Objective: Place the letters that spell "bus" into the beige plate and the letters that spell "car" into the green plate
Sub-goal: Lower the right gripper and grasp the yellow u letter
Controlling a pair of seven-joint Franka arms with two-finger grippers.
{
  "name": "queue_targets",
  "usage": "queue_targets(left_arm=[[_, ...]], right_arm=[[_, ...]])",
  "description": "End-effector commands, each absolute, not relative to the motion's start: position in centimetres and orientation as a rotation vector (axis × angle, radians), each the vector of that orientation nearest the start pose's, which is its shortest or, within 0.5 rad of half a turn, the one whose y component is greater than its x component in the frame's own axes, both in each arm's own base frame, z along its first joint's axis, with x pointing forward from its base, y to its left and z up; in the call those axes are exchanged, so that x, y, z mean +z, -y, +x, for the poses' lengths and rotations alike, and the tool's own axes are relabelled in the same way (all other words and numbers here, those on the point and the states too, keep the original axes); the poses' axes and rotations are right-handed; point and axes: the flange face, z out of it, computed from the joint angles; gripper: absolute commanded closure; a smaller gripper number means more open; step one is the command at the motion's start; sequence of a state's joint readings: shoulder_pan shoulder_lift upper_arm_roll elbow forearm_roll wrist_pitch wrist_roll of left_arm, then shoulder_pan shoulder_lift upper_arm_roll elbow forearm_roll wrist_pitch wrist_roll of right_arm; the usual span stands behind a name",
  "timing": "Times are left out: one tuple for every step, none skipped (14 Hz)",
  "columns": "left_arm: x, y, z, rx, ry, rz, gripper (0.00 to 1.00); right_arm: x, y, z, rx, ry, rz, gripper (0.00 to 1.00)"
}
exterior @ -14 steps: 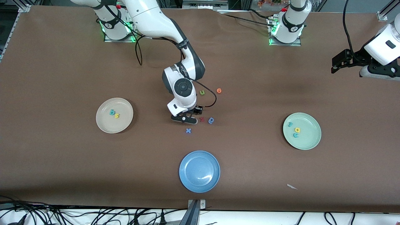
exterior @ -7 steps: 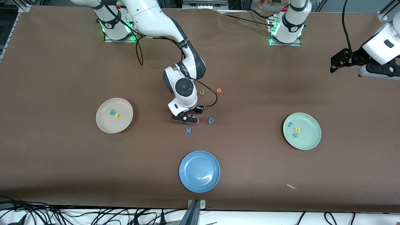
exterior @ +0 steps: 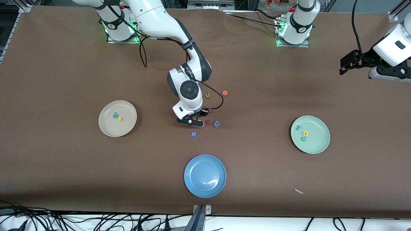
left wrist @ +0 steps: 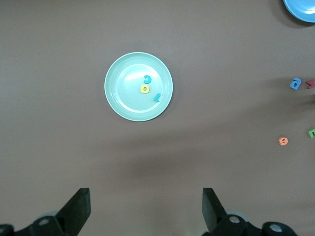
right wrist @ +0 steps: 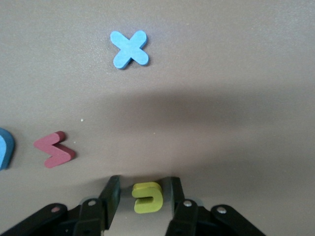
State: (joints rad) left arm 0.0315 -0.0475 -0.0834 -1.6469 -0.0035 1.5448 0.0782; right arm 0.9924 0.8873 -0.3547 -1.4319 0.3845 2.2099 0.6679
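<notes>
My right gripper (right wrist: 143, 189) is down on the table near its middle (exterior: 192, 122), open, with a finger on each side of the yellow "u" (right wrist: 147, 197) and a little gap left. The front view hides that letter. The beige plate (exterior: 110, 127) holds the teal "b" (exterior: 115, 115) and yellow "s" (exterior: 120, 119). In the green plate (exterior: 319, 142) lie the teal "r" (exterior: 298, 127), yellow "a" (exterior: 305, 133) and teal "c" (exterior: 303, 138). My left gripper (left wrist: 145, 196) waits open, high over its end of the table.
Beside the right gripper lie a red letter (right wrist: 54, 149), a blue round letter (exterior: 217, 123) and a blue "x" (right wrist: 129, 48). A green "u" (exterior: 208, 95) and an orange letter (exterior: 225, 93) sit farther from the camera. The blue plate (exterior: 205, 175) is nearest it.
The right gripper's fingers have drawn closer together around the yellow "u". The left arm has shifted only slightly.
</notes>
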Motion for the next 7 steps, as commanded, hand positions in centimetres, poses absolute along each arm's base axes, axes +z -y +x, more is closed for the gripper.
queue_targets(left_arm=[[61.98,3.17,53.21,0.090,-0.189,-3.147,0.00],[61.99,3.17,53.22,0.087,-0.189,-3.147,0.00],[61.99,3.17,53.22,0.087,-0.189,-3.147,0.00],[61.98,3.17,53.21,0.090,-0.189,-3.147,0.00],[61.98,3.01,53.22,0.090,-0.186,-3.148,0.00],[61.98,3.00,53.22,0.090,-0.186,-3.148,0.00],[61.98,3.00,53.22,0.090,-0.184,-3.148,0.00]], right_arm=[[18.47,-47.66,53.89,0.115,-0.223,-3.138,0.66],[18.46,-47.65,53.87,0.117,-0.223,-3.139,0.68],[18.46,-47.65,53.87,0.117,-0.223,-3.139,0.70],[18.46,-47.65,53.87,0.117,-0.223,-3.139,0.72],[18.46,-47.65,53.87,0.117,-0.223,-3.139,0.72],[18.57,-47.59,53.96,0.116,-0.225,-3.137,0.74],[18.64,-47.56,54.03,0.114,-0.221,-3.138,0.75]])
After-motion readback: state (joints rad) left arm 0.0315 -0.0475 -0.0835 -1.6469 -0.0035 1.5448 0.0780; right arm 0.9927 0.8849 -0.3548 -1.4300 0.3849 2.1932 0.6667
